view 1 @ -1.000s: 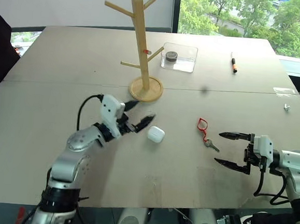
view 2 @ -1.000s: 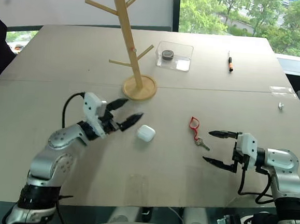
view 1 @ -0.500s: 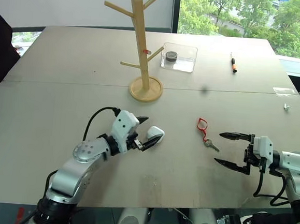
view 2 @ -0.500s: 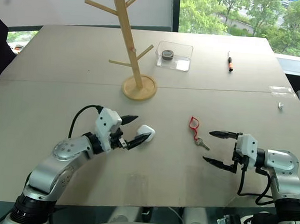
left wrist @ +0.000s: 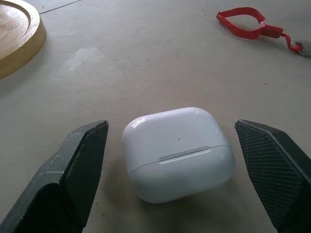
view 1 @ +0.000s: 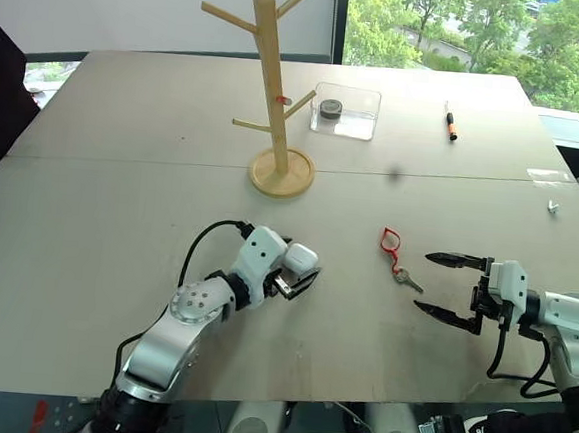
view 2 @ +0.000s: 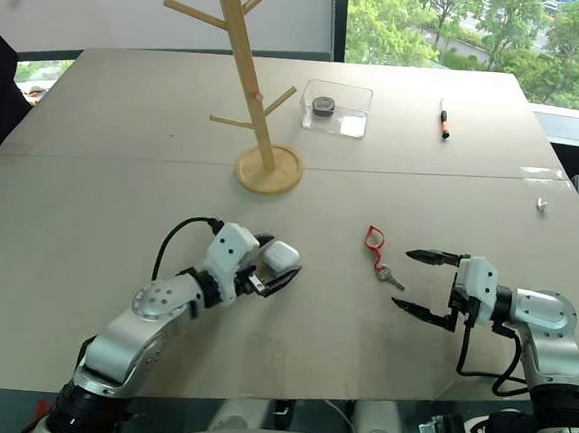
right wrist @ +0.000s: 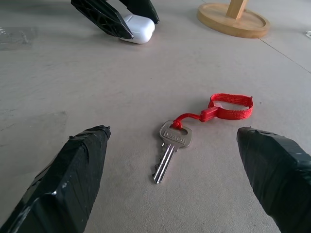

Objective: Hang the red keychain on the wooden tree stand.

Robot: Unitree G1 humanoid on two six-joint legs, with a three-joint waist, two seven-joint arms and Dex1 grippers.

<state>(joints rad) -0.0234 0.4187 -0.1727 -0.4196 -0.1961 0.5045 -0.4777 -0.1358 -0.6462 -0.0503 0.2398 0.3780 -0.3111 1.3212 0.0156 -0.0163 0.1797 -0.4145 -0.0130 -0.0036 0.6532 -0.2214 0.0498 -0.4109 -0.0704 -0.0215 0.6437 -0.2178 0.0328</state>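
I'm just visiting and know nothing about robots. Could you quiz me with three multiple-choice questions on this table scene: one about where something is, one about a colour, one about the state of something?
1. Where does the white earbud case lie?
A. between the left gripper's fingers
B. in the clear tray
C. on the stand's base

2. What colour is the strap of the keychain?
A. blue
B. red
C. green

3. How is the right gripper?
A. shut on the key
B. shut and empty
C. open, with the keychain on the table ahead of it

Answers: 1 A, the left wrist view shows a black finger either side of the case. 2 B, the loop is red, joined to a silver key. 3 C, its fingers stand wide apart and touch nothing.
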